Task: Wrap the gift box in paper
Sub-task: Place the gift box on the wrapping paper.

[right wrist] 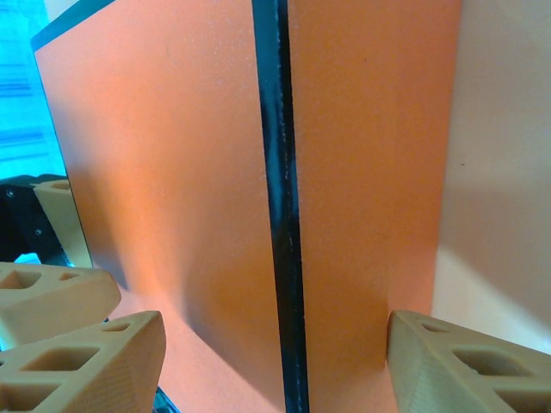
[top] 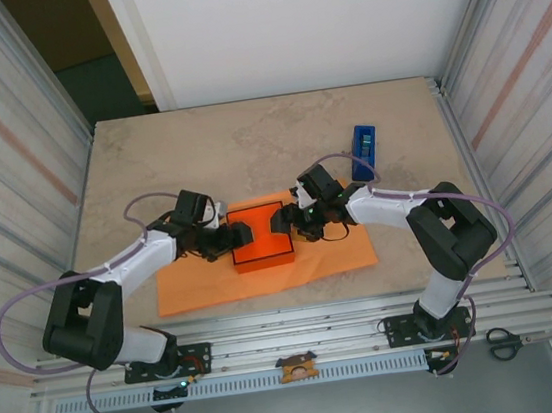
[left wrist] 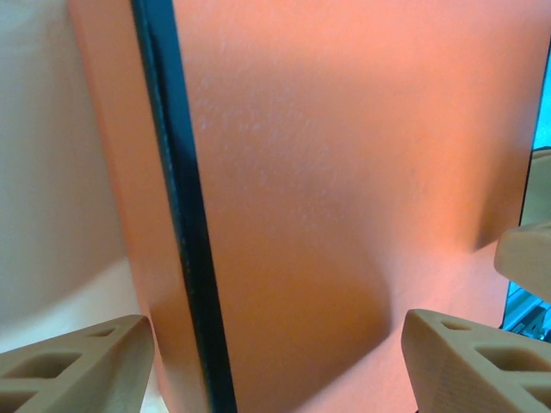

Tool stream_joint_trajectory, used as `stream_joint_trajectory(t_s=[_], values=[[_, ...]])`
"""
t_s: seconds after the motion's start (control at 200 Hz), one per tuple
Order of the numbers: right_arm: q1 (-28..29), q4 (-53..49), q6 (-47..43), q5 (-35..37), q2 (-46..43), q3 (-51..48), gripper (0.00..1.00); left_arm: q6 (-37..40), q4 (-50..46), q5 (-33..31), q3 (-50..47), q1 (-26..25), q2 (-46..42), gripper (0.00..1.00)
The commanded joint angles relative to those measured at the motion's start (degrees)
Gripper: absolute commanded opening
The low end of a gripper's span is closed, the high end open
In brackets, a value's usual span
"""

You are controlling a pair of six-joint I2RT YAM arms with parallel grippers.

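Your left pincer (top: pixel 230 238) and right pincer (top: pixel 280 222), both wide, flank the gift box (top: pixel 259 231), likely squaring it on the paper (top: pixel 334 256).

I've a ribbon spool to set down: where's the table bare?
Bare: the table beyond the gift box, left of the tape dispenser. Crowded: on the paper, where left tool and right tool flank the box.

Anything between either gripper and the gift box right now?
Nothing visible. The left gripper sits at the gift box's left edge and the right gripper at its right edge, each with open jaws facing a black edge. The box already lies on the paper.
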Motion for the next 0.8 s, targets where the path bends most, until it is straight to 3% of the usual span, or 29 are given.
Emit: stream_joint_trajectory(t_s=[0.0, 0.797], values=[[0.6, -1.1, -1.8, -0.6, 0.7, 0.3, 0.68, 1.7, -2.0, -2.3, -0.6, -0.2, -1.5, 0.78], [0.0, -1.1, -2.2, -1.2, 1.2, 0.8, 0.65, 0.5, -1.1, 0.0, -1.8, -0.3, -3.0, 0.72]])
